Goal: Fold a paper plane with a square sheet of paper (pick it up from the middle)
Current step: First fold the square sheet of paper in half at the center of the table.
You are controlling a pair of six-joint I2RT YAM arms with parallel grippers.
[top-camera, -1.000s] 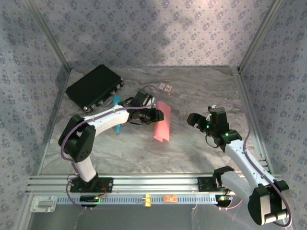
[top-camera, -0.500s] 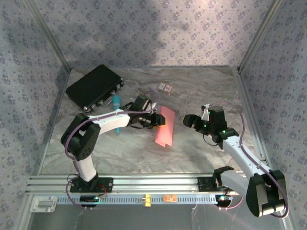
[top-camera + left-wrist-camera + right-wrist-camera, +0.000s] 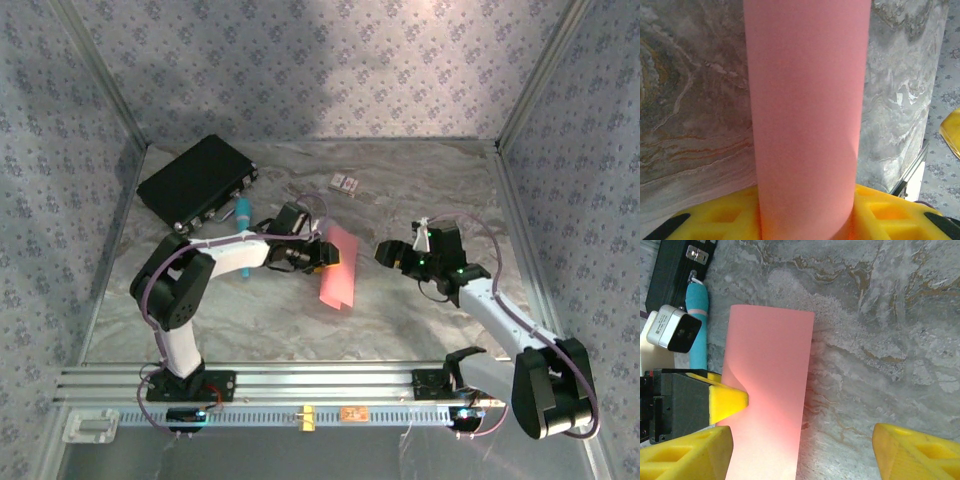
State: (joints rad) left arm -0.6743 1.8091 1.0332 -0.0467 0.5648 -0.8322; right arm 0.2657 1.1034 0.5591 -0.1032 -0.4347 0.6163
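**A light, limp sheet pinched on one side, with an open gripper waiting on the other**

We see the sheet of paper (image 3: 340,272) held off the table (image 3: 430,190) near its middle, between the two arms. The left gripper (image 3: 324,254) pinches it at one long edge, about halfway along. In the right wrist view, one of its yellow pads (image 3: 729,400) dents the paper where it bites. The right gripper (image 3: 384,252) is near the sheet's free edge, with its jaws spread and nothing between them.

We judge the paper to be very light and floppy. It bows into a curl under a single pinch and will crease wherever it is squeezed hard. It is also thin, so it may slip or tear if pulled. We would take the free long edge, opposite the present grip and level with it. A gentle, flat pinch there should let the sheet hang evenly between both grippers.
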